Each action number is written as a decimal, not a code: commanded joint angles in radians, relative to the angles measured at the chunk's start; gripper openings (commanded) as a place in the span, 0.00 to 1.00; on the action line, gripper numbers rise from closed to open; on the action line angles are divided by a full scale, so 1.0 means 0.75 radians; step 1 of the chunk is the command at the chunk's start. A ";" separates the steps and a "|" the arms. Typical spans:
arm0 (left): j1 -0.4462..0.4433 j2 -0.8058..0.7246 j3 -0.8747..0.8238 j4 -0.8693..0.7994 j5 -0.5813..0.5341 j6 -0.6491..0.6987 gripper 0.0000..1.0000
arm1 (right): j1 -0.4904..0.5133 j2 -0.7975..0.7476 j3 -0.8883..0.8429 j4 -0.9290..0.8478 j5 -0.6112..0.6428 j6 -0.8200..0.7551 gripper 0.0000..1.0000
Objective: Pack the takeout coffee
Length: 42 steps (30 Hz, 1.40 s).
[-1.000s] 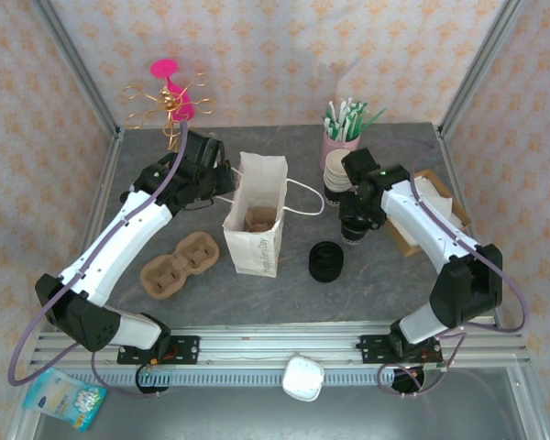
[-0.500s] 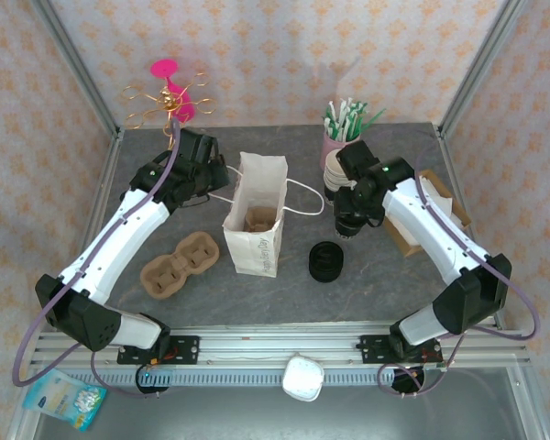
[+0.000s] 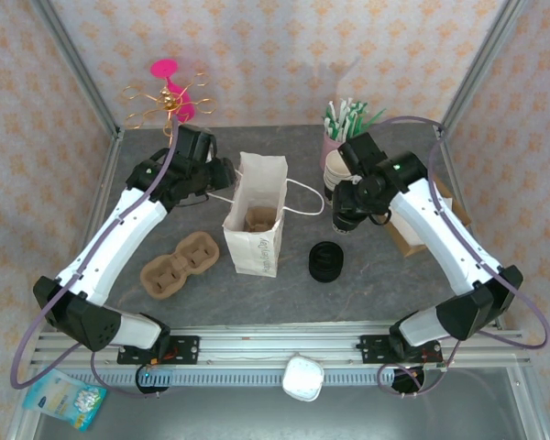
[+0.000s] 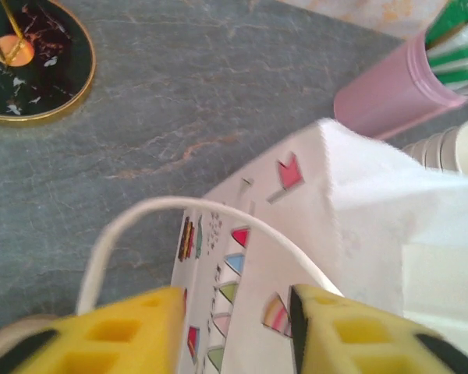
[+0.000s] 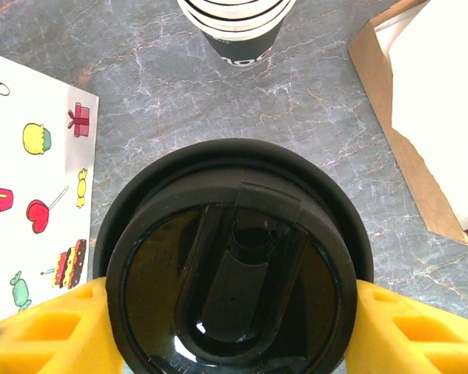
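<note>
- The right end effector (image 5: 234,335) is closed on the coffee cup (image 3: 351,221), with one yellow finger (image 5: 43,331) on either side of it.
- The cup is black on the outside. It is capped by a round, glossy black lid (image 5: 238,249) with a raised outer rim and a long sunken sip flap across the middle.
- From above, the cup hangs in that grip over the grey marbled table (image 3: 284,293). It is right of the white paper bag (image 3: 255,229), just in front of a stack of cream-rimmed cups (image 3: 335,170) and near a brown box (image 3: 411,236).
- The left end effector (image 4: 234,335) is at the bag's left side with its jaws parted. The bag's printed panel shows in the gap, and the white loop handle (image 4: 140,214) arches over it.
- A low pile of black lids (image 3: 326,261) sits right of the bag, and a cardboard cup carrier (image 3: 179,264) lies left of it.
</note>
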State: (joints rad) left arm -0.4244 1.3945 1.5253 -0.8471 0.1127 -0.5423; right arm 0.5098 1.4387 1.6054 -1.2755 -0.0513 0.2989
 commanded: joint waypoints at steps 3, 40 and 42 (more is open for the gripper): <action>-0.127 -0.001 0.091 -0.205 -0.117 0.106 0.56 | 0.006 -0.033 0.056 -0.044 -0.024 0.002 0.62; -0.061 0.415 0.512 -0.282 -0.482 0.314 0.00 | 0.069 0.059 0.399 -0.038 -0.284 -0.023 0.59; -0.060 0.430 0.520 -0.281 -0.474 0.312 0.00 | 0.070 0.077 0.453 -0.042 -0.302 -0.022 0.59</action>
State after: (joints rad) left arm -0.4706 1.7046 1.8751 -1.0588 -0.2180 -0.3298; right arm 0.5568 1.4841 1.8824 -1.2953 -0.2531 0.2871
